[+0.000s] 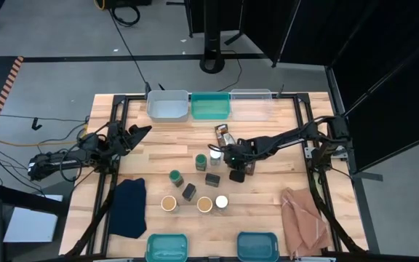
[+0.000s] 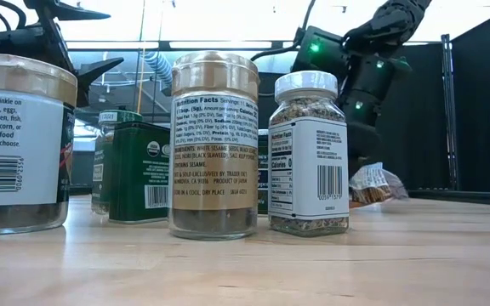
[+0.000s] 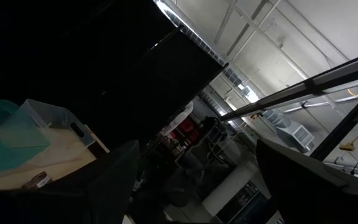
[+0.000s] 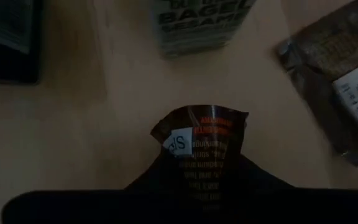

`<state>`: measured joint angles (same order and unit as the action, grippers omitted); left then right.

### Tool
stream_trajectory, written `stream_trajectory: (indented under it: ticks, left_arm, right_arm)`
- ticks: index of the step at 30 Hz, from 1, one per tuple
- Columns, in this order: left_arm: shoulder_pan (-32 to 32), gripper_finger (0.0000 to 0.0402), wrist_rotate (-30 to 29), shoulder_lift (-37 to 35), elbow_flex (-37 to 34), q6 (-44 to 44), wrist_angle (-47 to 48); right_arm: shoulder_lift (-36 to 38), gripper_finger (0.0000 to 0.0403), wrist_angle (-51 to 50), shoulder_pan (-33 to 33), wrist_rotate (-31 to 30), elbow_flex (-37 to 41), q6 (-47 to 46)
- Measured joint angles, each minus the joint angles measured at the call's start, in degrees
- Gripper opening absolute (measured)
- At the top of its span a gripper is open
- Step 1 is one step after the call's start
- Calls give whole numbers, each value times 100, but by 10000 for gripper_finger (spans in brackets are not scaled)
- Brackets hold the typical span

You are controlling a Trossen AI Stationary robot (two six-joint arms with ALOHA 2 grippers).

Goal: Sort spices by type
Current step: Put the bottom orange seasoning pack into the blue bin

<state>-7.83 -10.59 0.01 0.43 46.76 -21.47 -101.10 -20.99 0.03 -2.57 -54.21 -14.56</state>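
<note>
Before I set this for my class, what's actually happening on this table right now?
A two-armed robot is sorting spices. The right gripper is down at the middle of the table, closed on a flat brown packet; a second packet lies nearby. The jars and dark boxes stand loose mid-table, and none shows in the bins along the edges. The left gripper waits open at the left side.

The right gripper (image 1: 237, 173) is lowered at mid-table, its fingers closed. The left gripper (image 1: 142, 131) is held open at the left edge.
</note>
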Motion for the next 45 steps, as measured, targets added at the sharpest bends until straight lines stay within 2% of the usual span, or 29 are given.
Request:
stream_trajectory:
  ticks: [4,11,17,21,27,34,45]
  left_arm:
    - [0,329,0,-1,0,0,2]
    - [0,329,2,-1,0,0,7]
    - [1,329,2,-1,0,0,13]
    - [2,329,3,0,0,0,15]
    - [0,329,2,0,0,0,22]
    - [0,329,2,0,0,0,26]
    - [0,329,-34,0,0,-71,50]
  right_arm:
    - [207,69,-166,124,76,-173,-93]
    - [1058,69,-863,577,76,-623,-546]
    - [2040,69,-799,1420,102,-683,-1521]
    - [2329,69,-534,2149,66,-683,-2415]
    - [1887,68,247,3128,-303,-683,-3613]
    - [1087,68,1316,3707,-658,-681,-4600]
    - [649,68,1419,4310,-638,-679,-5822]
